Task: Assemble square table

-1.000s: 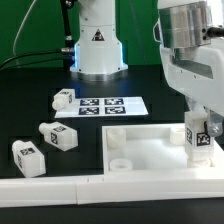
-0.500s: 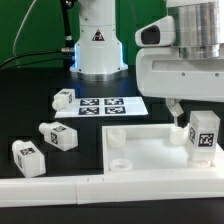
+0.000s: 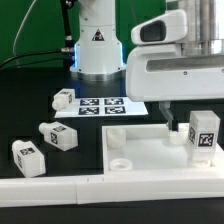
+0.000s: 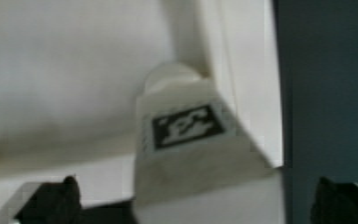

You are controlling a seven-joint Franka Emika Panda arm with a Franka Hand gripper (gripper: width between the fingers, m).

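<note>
The square tabletop (image 3: pixel 140 152) lies on the near side of the table. One leg (image 3: pixel 205 132) stands upright in its corner at the exterior view's right. To seat that leg well, I judge it needs regripping squarely and keeping vertical. The gripper (image 4: pixel 197 200) hangs just above it, jaws wide and empty, flanking the leg without touching.
</note>
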